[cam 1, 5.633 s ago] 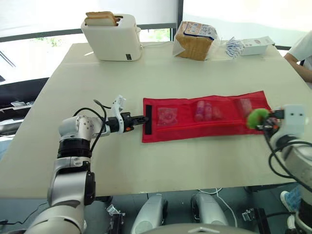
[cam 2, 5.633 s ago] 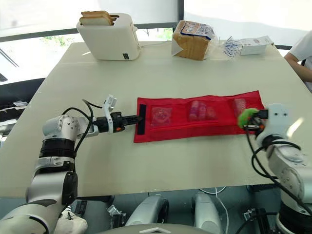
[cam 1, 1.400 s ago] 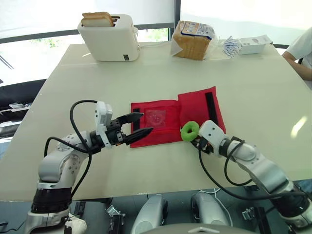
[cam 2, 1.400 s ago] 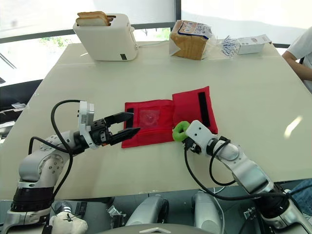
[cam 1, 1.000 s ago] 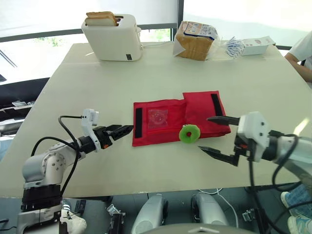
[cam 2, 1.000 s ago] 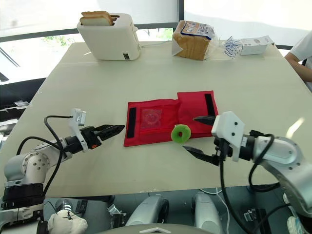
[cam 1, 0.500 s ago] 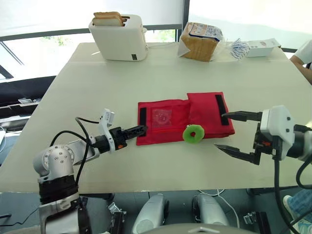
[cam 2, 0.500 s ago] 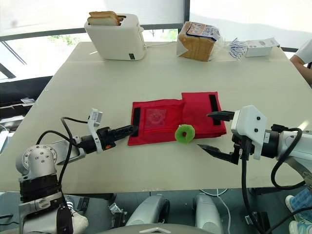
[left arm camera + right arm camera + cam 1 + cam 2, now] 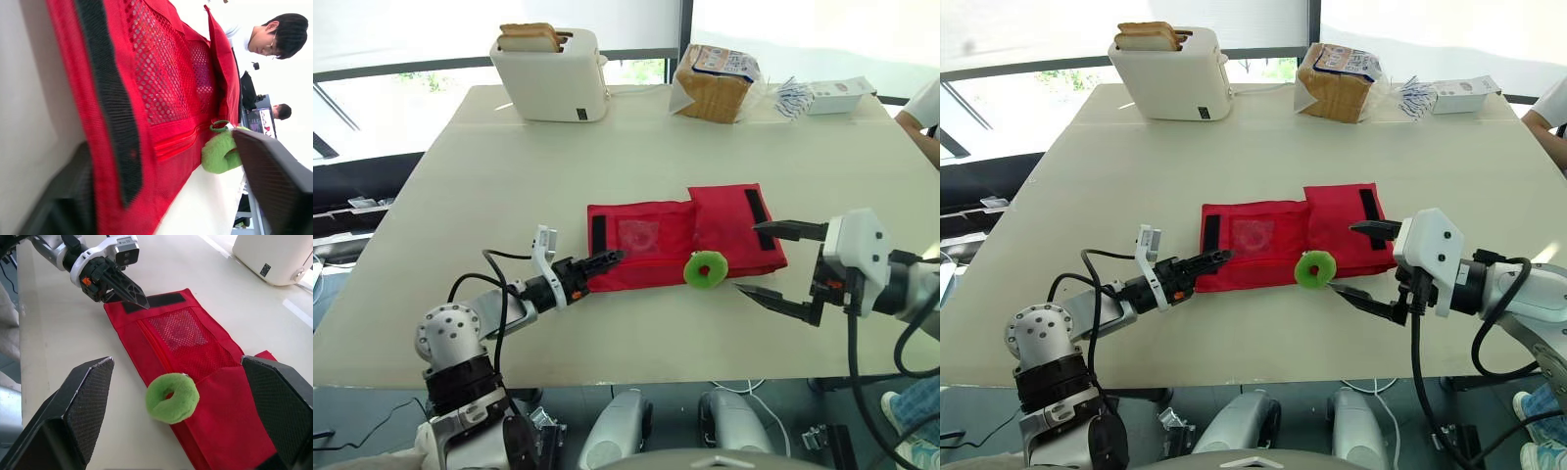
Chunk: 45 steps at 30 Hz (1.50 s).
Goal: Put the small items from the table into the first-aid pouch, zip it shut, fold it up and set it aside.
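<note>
The red mesh first-aid pouch (image 9: pixel 651 240) lies on the table with its right part folded over the middle. A fuzzy green ring (image 9: pixel 705 269) hangs on its zipper at the front edge. My left gripper (image 9: pixel 612 257) reaches the pouch's left front corner beside the black strip. In the left wrist view its open fingers (image 9: pixel 274 186) straddle that end of the pouch (image 9: pixel 161 88), one under the fabric and one clear of it. My right gripper (image 9: pixel 747 258) stands open just right of the ring, one finger over the folded flap, holding nothing.
A white toaster (image 9: pixel 551 73) with bread slices, a bagged loaf (image 9: pixel 717 83) and a small box with packets (image 9: pixel 832 93) stand along the far edge. A person (image 9: pixel 925 108) sits at the far right corner.
My left gripper has pushed forward onto the pouch's left front corner and its jaws have widened. The right gripper has drifted slightly left toward the green ring.
</note>
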Motion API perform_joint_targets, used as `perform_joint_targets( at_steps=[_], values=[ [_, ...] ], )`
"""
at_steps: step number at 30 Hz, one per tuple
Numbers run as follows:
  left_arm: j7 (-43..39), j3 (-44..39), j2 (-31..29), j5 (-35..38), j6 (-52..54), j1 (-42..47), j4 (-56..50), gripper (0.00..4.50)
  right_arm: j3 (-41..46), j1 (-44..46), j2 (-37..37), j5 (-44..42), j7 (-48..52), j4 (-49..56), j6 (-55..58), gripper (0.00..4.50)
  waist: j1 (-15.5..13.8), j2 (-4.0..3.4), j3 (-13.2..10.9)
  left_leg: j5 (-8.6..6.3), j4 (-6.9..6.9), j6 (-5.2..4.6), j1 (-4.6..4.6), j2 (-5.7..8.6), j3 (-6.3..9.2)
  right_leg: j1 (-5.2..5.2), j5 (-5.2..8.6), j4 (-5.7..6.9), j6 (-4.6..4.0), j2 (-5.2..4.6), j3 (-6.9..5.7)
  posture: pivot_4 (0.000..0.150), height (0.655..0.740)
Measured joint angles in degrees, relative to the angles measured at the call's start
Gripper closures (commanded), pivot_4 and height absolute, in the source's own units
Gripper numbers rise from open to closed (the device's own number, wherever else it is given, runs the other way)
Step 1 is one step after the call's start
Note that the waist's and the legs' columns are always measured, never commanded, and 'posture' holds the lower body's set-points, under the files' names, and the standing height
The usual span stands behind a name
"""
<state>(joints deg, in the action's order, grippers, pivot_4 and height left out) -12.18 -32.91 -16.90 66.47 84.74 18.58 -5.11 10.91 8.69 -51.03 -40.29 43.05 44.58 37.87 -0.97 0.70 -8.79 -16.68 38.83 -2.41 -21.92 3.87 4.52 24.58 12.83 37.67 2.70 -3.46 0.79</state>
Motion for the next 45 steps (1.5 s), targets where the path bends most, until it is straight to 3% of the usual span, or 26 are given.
perform_joint_targets(
  at_steps=[3, 5, 13, 14, 17, 20, 22, 25, 27, 28, 35, 40, 45],
  values=[
    [-1.7, 1.1, -2.8, 0.1, -0.1, -0.8, 0.1, 3.57, -2.2, 3.7, 1.7, 0.2, -0.8, -2.5, 0.0, 0.03, 0.1, 0.01, 0.0, 0.0, 0.0, 0.0, 0.0, -0.01, 0.0, 0.03, 0.0, 0.02, -0.01, 0.02, 0.0, 0.15, 0.74],
    [-4.2, 2.6, -5.9, -0.5, -0.9, -1.7, 0.4, 4.44, -3.5, 5.5, 2.6, 1.1, -1.0, -3.9, -0.5, 0.03, 0.3, 0.02, 0.0, 0.0, -0.02, 0.02, 0.02, -0.02, -0.02, 0.05, 0.01, 0.02, -0.02, 0.07, 0.05, 0.15, 0.74],
    [-18.4, 8.0, -18.3, -6.6, -8.5, -5.1, 6.2, 4.44, -8.4, 8.0, 6.0, 5.3, 0.0, -8.8, -3.5, 0.03, 0.2, 0.04, 0.0, 0.01, -0.07, 0.02, 0.0, -0.03, -0.02, 0.09, 0.0, 0.0, -0.04, 0.06, 0.05, 0.15, 0.74],
    [-22.7, 9.4, -22.8, -9.0, -10.7, -4.1, 9.7, 4.44, -9.5, 8.9, 6.6, 6.1, 0.3, -9.5, -4.4, 0.03, 0.3, 0.03, 0.0, 0.01, -0.09, 0.02, 0.0, -0.03, -0.02, 0.1, 0.0, -0.01, -0.05, 0.07, 0.05, 0.15, 0.74],
    [-29.8, 12.7, -28.8, -12.8, -14.6, -2.8, 14.3, 4.44, -11.9, 10.9, 7.9, 8.0, 0.3, -11.3, -4.6, 0.03, 0.5, 0.05, 0.0, 0.01, -0.12, 0.02, 0.0, -0.04, -0.04, 0.11, 0.0, -0.04, -0.05, 0.08, 0.06, 0.15, 0.74],
    [-38.1, 16.4, -34.2, -17.6, -19.4, -0.1, 21.2, 4.5, -16.1, 14.5, 11.0, 11.5, -0.8, -15.6, -4.6, 1.21, 0.8, 0.05, 0.0, 0.01, -0.2, 0.03, 0.0, -0.04, -0.05, 0.17, 0.0, -0.05, -0.08, 0.09, 0.06, 0.15, 0.74],
    [-44.3, 19.7, -37.0, -20.7, -22.4, 3.2, 26.2, 4.5, -19.9, 18.9, 15.9, 14.9, -3.2, -20.8, -4.4, 2.31, 1.2, 0.04, 0.0, 0.02, -0.22, 0.04, -0.06, -0.04, -0.05, 0.25, 0.0, -0.03, -0.08, 0.08, 0.07, 0.15, 0.74],
    [-49.9, 22.1, -38.5, -23.1, -23.9, 7.4, 29.6, 4.5, -25.7, 24.2, 21.0, 21.0, -5.1, -28.0, -5.9, 3.25, 1.6, 0.05, 0.0, 0.02, -0.22, 0.04, -0.13, -0.02, -0.03, 0.32, -0.01, -0.03, -0.08, 0.08, 0.04, 0.15, 0.74],
    [-52.0, 22.5, -38.5, -23.6, -23.8, 10.3, 29.8, 4.5, -30.1, 27.2, 23.7, 25.9, -5.9, -33.7, -7.8, 4.25, 1.7, 0.05, 0.0, 0.03, -0.21, 0.04, -0.18, 0.0, -0.03, 0.35, -0.01, -0.04, -0.08, 0.07, 0.03, 0.15, 0.74],
    [-52.6, 22.6, -38.5, -23.6, -23.5, 11.2, 29.6, 4.5, -31.7, 28.2, 24.7, 27.8, -6.1, -36.1, -8.7, 4.46, 1.7, 0.05, 0.0, 0.02, -0.21, 0.04, -0.19, 0.0, -0.02, 0.37, -0.01, -0.04, -0.08, 0.07, 0.03, 0.15, 0.74],
    [-51.5, 21.4, -35.0, -20.0, -14.7, 17.5, 23.3, 4.5, -39.0, 31.2, 28.1, 39.7, -5.8, -49.4, -13.8, 4.46, 1.9, 0.08, 0.0, 0.03, -0.11, 0.04, -0.2, 0.02, 0.0, 0.39, -0.01, 0.09, -0.07, 0.08, 0.03, 0.15, 0.74],
    [-45.0, 18.1, -26.5, -13.6, -6.1, 25.2, 18.9, 4.5, -38.9, 30.9, 30.0, 42.6, -4.7, -51.4, -16.0, 4.46, 2.0, 0.19, 0.1, 0.03, -0.05, 0.05, -0.06, 0.01, 0.03, 0.25, -0.01, 0.16, -0.07, 0.12, 0.04, 0.15, 0.74],
    [-39.2, 20.6, -16.5, -12.5, -3.5, 28.3, 15.1, 4.5, -37.5, 30.2, 31.7, 43.3, -4.5, -52.2, -17.0, 4.46, 2.2, 0.19, 0.1, 0.04, -0.06, 0.07, -0.04, 0.01, 0.02, 0.26, -0.01, 0.18, -0.07, 0.12, 0.06, 0.15, 0.74]
  ],
)
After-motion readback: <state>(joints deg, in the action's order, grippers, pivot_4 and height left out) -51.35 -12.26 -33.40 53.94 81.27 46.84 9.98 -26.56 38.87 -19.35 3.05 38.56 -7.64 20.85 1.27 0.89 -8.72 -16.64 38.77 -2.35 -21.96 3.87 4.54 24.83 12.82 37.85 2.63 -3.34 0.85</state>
